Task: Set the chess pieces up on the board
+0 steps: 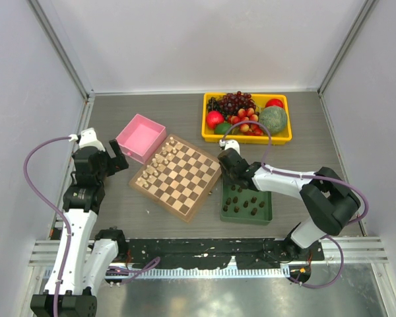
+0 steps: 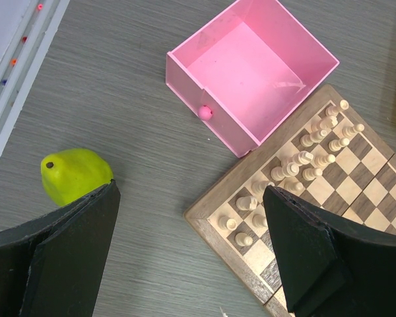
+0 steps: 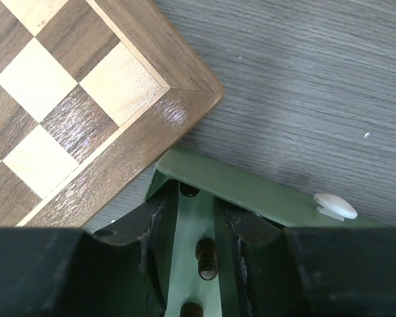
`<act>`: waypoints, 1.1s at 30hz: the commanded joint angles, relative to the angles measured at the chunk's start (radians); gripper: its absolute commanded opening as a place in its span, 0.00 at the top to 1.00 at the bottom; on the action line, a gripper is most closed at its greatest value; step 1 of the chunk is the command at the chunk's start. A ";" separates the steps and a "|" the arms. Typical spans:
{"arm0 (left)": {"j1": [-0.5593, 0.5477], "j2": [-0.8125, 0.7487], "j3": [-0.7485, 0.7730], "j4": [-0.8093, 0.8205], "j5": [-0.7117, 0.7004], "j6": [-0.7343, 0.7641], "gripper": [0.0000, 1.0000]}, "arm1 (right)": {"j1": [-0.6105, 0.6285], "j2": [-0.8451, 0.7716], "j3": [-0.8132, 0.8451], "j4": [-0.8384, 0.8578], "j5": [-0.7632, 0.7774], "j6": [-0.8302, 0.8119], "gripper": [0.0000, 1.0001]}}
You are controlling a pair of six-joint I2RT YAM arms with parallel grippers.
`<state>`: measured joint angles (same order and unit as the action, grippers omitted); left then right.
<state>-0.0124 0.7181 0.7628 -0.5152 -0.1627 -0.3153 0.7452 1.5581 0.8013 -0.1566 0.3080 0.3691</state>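
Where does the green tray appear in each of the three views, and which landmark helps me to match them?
Top external: the green tray lies right of centre, beside the right corner of the board.
Left wrist: not in it.
Right wrist: the green tray shows one corner at low centre, just below the board's corner.
Shared landmark: the board, visible in all three views.

no readable text, labels or numbers anywhere

Board (image 1: 178,176): checkered tan and brown wood, flat, turned cornerwise, centre of frame.
Chess pieces (image 1: 245,203): tiny, near-black, upright, clustered in green tray (image 1: 266,216) right of centre, beside board's corner.
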 commanded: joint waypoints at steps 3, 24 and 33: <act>0.006 0.000 0.032 0.020 0.015 -0.013 0.01 | 0.005 -0.027 0.018 0.065 0.051 0.007 0.68; 0.008 0.003 0.032 0.021 0.025 -0.015 0.01 | 0.005 -0.006 0.024 0.069 0.063 0.008 0.86; 0.008 0.006 0.033 0.021 0.026 -0.015 0.01 | 0.003 -0.062 0.035 0.022 0.057 -0.006 0.90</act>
<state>-0.0109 0.7238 0.7628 -0.5152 -0.1539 -0.3271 0.7452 1.5555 0.8021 -0.1295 0.3389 0.3691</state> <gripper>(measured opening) 0.991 0.204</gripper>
